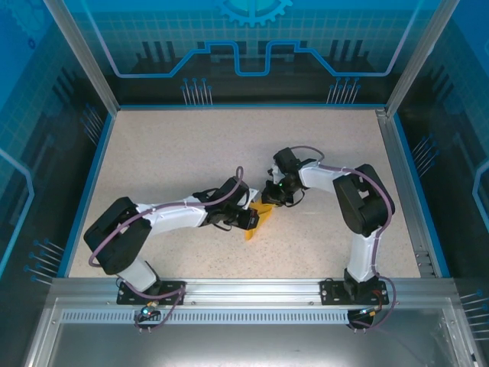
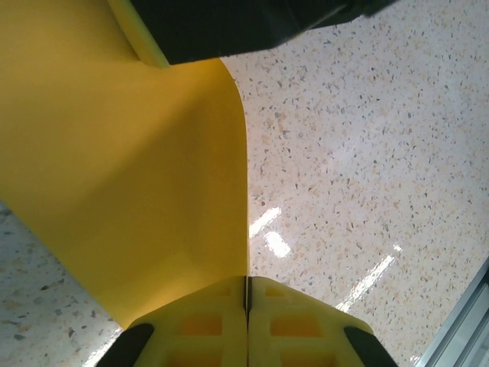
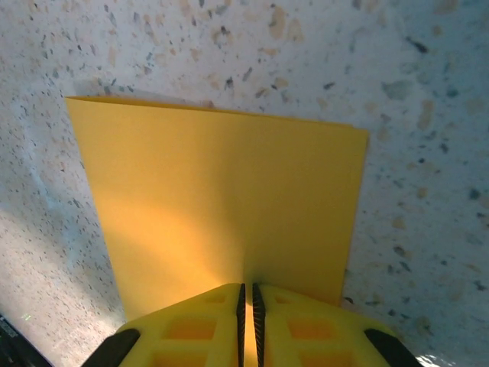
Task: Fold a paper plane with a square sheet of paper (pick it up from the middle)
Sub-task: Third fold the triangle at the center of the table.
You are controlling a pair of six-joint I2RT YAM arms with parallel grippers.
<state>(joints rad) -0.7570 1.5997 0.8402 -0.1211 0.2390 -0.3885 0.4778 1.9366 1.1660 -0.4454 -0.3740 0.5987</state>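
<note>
The square sheet of paper [image 1: 255,228] is orange-yellow and lies folded between the two arms at mid-table. In the left wrist view the paper [image 2: 130,191] curves up from the table, and its right edge runs into the closed jaws of my left gripper [image 2: 247,281], which is shut on it. In the right wrist view the paper [image 3: 221,199] spreads flat ahead, with a pinched ridge rising into the narrow slit of my right gripper [image 3: 247,289], shut on it. From above, the left gripper [image 1: 250,218] and right gripper [image 1: 269,200] almost touch over the sheet.
The speckled table [image 1: 191,153] is bounded by blue walls at the sides and back and an aluminium rail [image 1: 244,287] at the front. The right arm's dark body [image 2: 244,23] hangs just above the paper in the left wrist view.
</note>
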